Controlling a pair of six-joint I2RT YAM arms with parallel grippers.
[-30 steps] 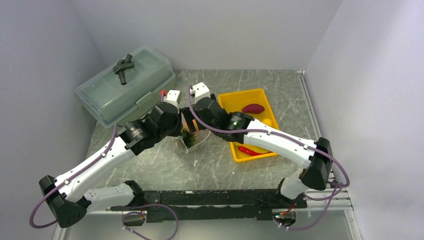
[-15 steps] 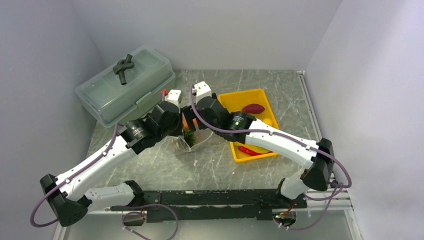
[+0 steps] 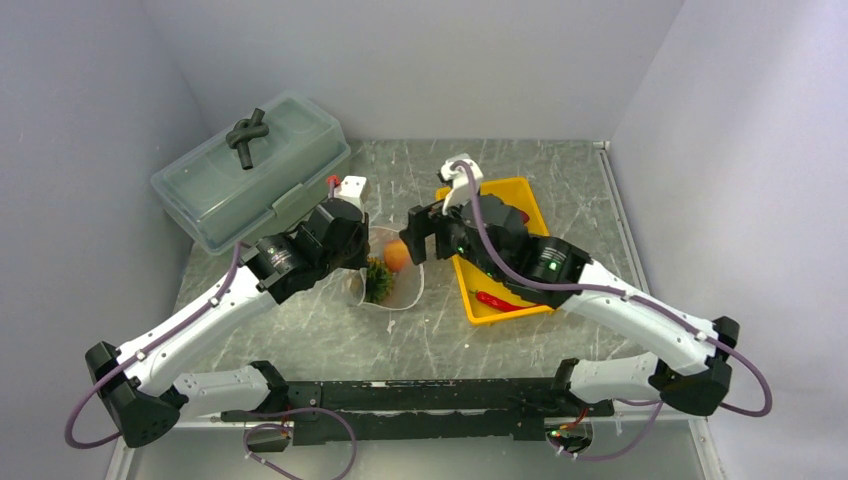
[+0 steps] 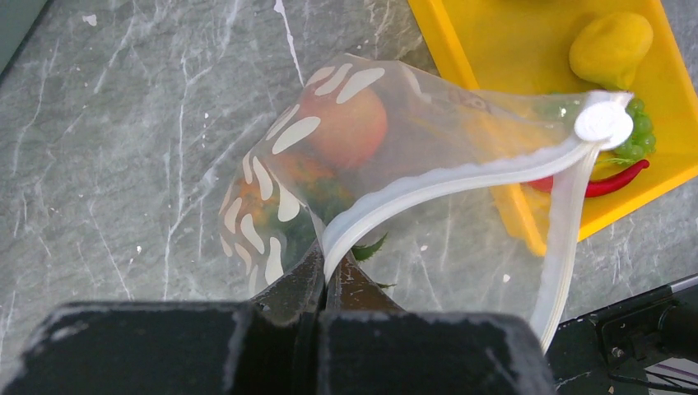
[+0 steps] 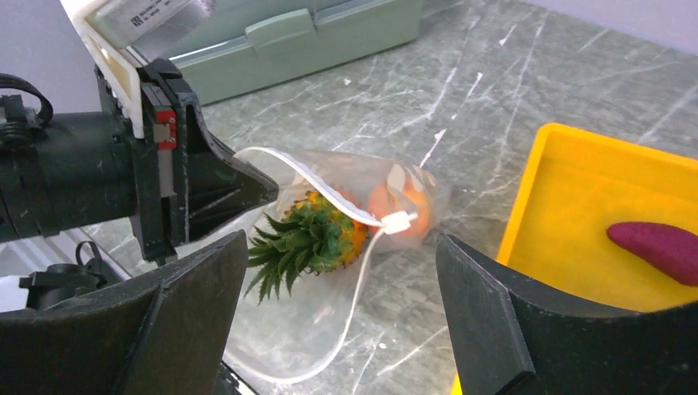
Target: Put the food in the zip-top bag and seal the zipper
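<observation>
My left gripper [image 4: 325, 284] was clamped on one end of the bag's [image 4: 461, 136] zipper [image 4: 444, 179], holding the mouth up. The pineapple [image 5: 317, 239] and peach [image 4: 346, 123] lay inside. If that thin pinch slipped, I judged the mouth would flop and the fruit could roll out. My right gripper [image 5: 339, 247] hung spread and empty just beside the mouth. Reaching for the tray [image 4: 510, 49], with its chili [image 4: 609, 183] and grapes [image 4: 635, 138], could snag the loose strip.

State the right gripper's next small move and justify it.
Probably swing to the tray for the purple piece: the right gripper is open and empty, pineapple and peach are bagged, and the left gripper holds the bag open.
</observation>
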